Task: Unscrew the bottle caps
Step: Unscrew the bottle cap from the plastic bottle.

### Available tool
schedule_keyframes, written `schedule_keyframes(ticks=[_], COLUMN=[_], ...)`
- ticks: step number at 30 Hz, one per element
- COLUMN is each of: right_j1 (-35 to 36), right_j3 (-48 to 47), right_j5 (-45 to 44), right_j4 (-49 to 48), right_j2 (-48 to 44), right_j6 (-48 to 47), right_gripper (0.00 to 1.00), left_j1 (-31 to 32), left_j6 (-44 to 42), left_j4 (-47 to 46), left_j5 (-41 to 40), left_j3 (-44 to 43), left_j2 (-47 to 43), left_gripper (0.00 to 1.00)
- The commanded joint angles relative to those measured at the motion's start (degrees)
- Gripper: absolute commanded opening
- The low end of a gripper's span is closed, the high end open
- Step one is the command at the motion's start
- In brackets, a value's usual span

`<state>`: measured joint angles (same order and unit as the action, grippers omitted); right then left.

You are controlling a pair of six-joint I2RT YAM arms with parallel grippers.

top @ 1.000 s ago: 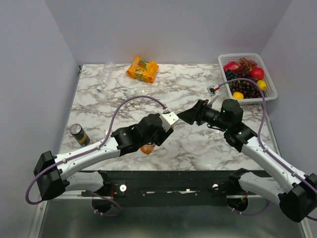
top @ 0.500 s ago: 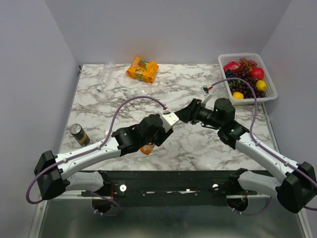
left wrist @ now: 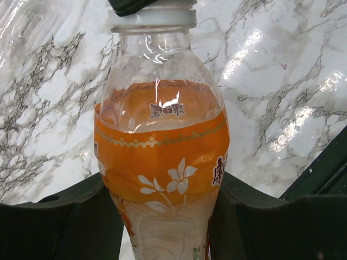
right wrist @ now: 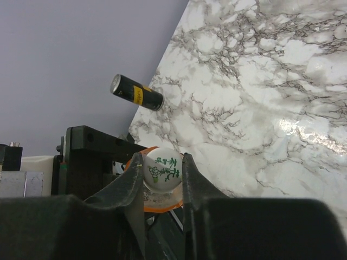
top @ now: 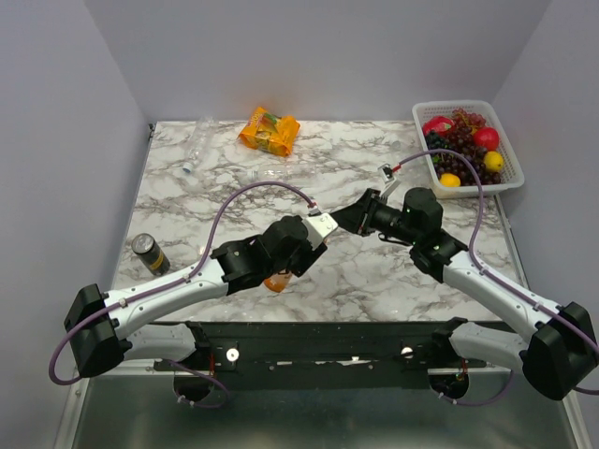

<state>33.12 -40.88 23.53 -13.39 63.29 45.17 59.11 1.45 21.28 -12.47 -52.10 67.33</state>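
Marble-look table (top: 356,150) w/ plain grey walls (top: 318,56) on 3 sides, glare spots on top.

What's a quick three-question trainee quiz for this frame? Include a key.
1. True or false: the right gripper is shut on the white cap of the orange bottle.
2. What grips the bottle's body? A) left gripper B) right gripper C) nothing
3. Fill in: the fruit basket sits at the table's far ____ corner.
Key: 1 true; 2 A; 3 right.
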Motion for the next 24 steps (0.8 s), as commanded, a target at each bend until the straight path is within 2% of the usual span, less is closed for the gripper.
schedule_keyframes(ticks=[1,4,9,12,13,16,17,24], right_j1=[0.54,0.45,0.54,0.54,0.45,0.36,0.19,-0.08], right_j3=[1.59,2.12,2.21,2.12,2.12,2.21,2.39,3.35], right_j5=[5.03,7.32,9.78,11.97,12.67,16.19,18.11,27.17], right_j4=[-6.91,-8.84,-9.29,-9.29,-9.29,-9.9,-10.25,-13.59], right_j2=[0.17,-0.09,-2.19,-2.9,-3.08,-3.34,-3.43,-5.1], right_j6=[0.45,-1.04,-6.14,-8.77,-9.39,-12.03,-12.9,-16.42], right_gripper=[0.06,0.01,0.01,0.01,0.01,0.01,0.01,0.01], left_j1=[0.3,-0.57,-3.47,-5.05,-5.58,-8.3,-9.7,-13.4], left_j6=[-1.1,-1.1,-0.75,-0.93,-0.75,0.65,1.61,8.11], left_j4=[-1.15,-1.76,-3.96,-5.01,-5.45,-8.09,-8.96,-17.83], left_j5=[4.11,9.12,20.88,30.55,36.23,44.88,50.21,69.65], left_j3=[-1.43,-1.34,-0.81,-0.81,-0.73,-0.2,-0.02,1.55], left_j2=[-1.23,-2.29,-3.7,-3.87,-4.13,-4.84,-5.01,-5.37], left_gripper=[0.38,0.38,0.38,0.38,0.38,0.39,0.39,0.39])
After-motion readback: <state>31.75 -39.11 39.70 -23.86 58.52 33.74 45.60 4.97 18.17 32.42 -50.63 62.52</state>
